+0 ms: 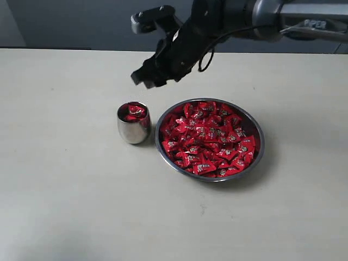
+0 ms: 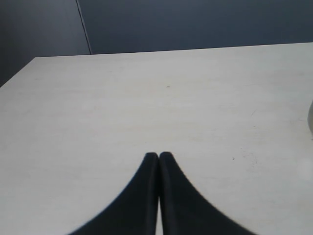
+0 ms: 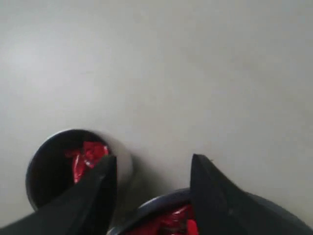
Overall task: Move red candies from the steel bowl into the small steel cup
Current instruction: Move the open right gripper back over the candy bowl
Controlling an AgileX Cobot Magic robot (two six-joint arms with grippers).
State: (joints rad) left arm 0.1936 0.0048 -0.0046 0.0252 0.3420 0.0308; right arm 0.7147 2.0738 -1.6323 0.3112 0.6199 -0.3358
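Note:
The steel bowl (image 1: pixel 260 142) sits right of centre on the table, heaped with red candies (image 1: pixel 208 138). Just to its left stands the small steel cup (image 1: pixel 133 130) with a few red candies (image 1: pixel 134 111) inside. My right gripper (image 1: pixel 148 80) hangs in the air behind and above the cup, open, nothing between its fingers. In the right wrist view the cup (image 3: pixel 39 171) with candy (image 3: pixel 87 156) lies by one finger, the bowl rim (image 3: pixel 161 200) below the open right gripper (image 3: pixel 154 164). My left gripper (image 2: pixel 158 155) is shut over bare table, empty.
The pale table (image 1: pixel 65 190) stretches around bowl and cup. A dark wall (image 2: pixel 195 24) stands behind the table's far edge. The right arm (image 1: pixel 261 16) reaches in from the upper right.

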